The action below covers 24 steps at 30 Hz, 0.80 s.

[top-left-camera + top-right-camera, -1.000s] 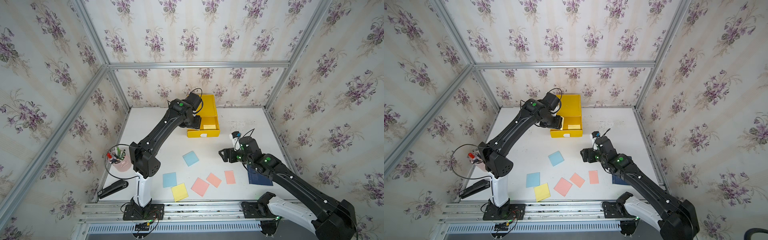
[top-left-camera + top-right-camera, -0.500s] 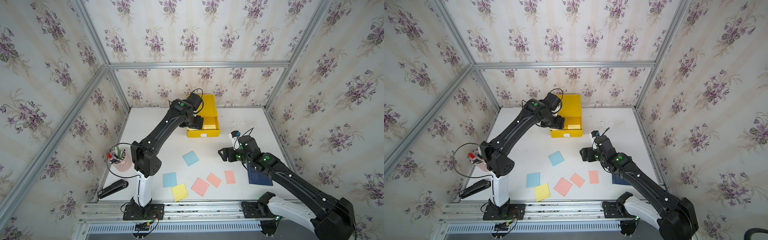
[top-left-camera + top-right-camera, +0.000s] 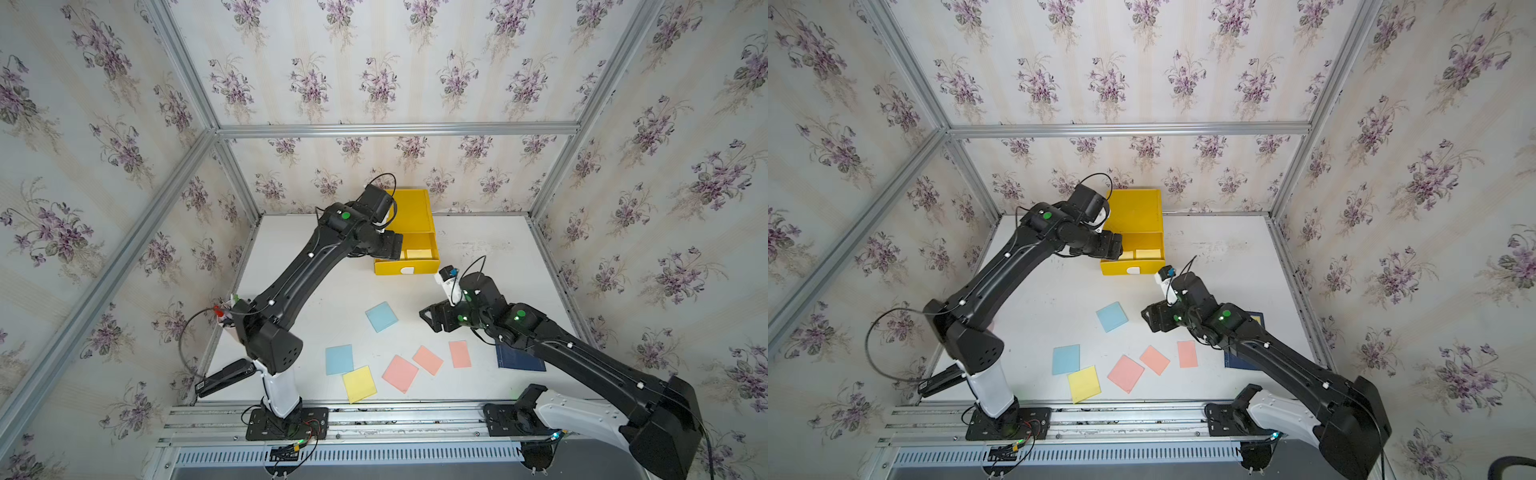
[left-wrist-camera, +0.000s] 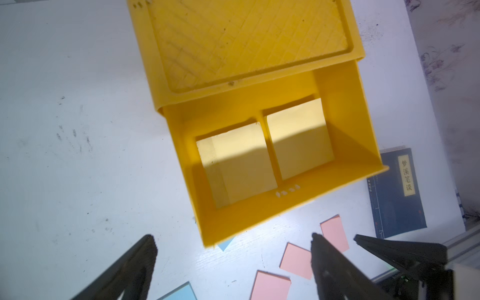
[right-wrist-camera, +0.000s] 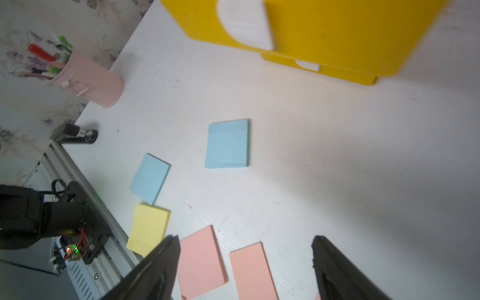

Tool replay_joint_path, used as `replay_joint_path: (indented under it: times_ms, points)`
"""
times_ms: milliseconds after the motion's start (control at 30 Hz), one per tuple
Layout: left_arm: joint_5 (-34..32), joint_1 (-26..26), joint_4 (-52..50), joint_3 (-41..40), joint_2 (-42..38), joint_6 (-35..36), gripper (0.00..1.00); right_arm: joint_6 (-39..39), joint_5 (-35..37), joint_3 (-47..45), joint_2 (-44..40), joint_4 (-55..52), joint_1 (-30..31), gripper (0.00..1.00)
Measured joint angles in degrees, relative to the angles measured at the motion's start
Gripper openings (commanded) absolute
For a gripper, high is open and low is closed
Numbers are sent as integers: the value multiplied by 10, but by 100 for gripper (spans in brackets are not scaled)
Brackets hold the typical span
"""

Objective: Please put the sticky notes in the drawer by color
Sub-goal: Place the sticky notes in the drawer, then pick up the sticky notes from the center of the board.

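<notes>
The yellow drawer [image 3: 409, 216] stands at the back of the table with its top tray pulled out. Two pale yellow sticky notes [image 4: 239, 163] [image 4: 298, 140] lie side by side in that tray. My left gripper [image 4: 232, 236] hovers over the tray's left front corner, open and empty. On the table lie two blue sticky notes [image 3: 381, 316] [image 3: 339, 359], one yellow [image 3: 359, 383] and three pink [image 3: 400, 373] [image 3: 427, 360] [image 3: 459, 354]. Above the table, between the far blue note and the pink ones, my right gripper [image 5: 244, 237] is open and holds nothing.
A dark blue book [image 3: 519, 359] lies under the right arm at the table's right side. A pink pen cup [image 5: 88, 78] and a black stapler [image 3: 224, 376] sit along the left edge. A metal rail [image 3: 374, 415] borders the front.
My left gripper's jaws have spread apart over the open tray. The right gripper has shifted slightly toward the notes on the table.
</notes>
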Motion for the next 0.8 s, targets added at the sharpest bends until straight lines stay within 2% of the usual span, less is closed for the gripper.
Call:
replay_joint_path:
  times_ms: [200,367,533,800]
  points:
    - [38,51,37,-240,-148,0,94,72,28,12,85,0,174,91]
    - [87,159,82,-403,-226,-1,94,156,60,55,193,-11,282,94]
    - [134,186,121,-458,-234,0,94,199,70,107,278,-9,311,96]
    - [150,209,156,-479,-222,0,94,213,68,199,402,-19,334,97]
